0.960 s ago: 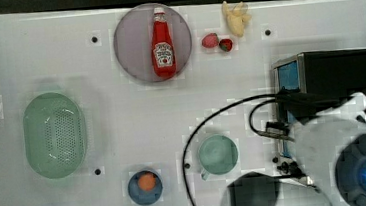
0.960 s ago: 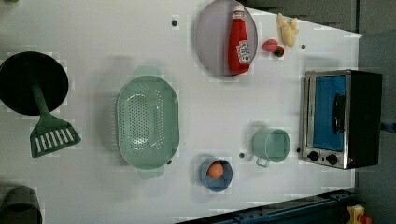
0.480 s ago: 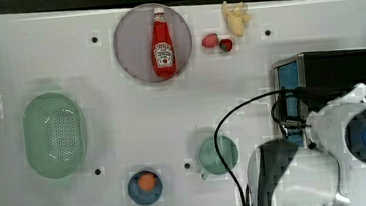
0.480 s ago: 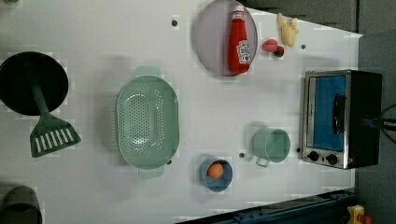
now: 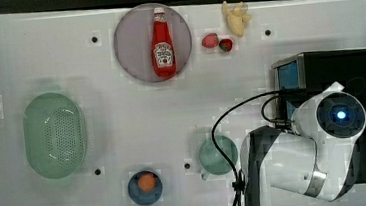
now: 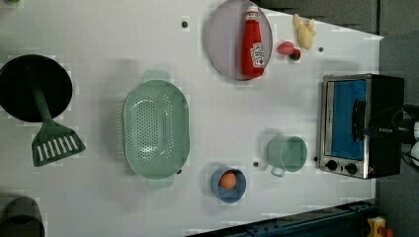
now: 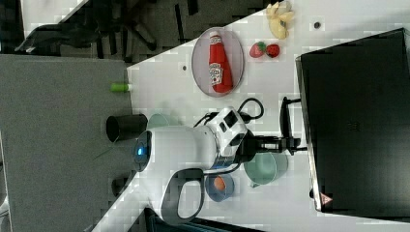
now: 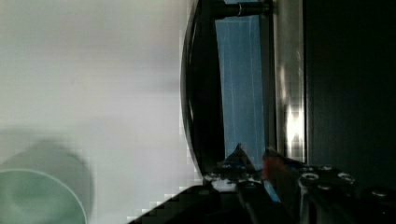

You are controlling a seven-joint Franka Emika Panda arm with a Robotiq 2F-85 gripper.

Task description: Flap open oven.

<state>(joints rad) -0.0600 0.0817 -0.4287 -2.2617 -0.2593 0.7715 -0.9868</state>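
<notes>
The hand (image 7: 290, 143), narrowly parted and holding nothing, is poised at the toaster oven's (image 6: 358, 126) bar handle (image 8: 198, 93); hooking and pulling down is called for next.

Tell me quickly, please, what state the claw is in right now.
Claw: narrowly open, its tips by the oven door's bar handle; whether it grips the handle cannot be told.

We see the oven (image 6: 358, 126) at the left view's right edge
Cup (image 6: 287, 153) just beside its door; bottle (image 6: 253, 43) on plate (image 6: 222, 44)
</notes>
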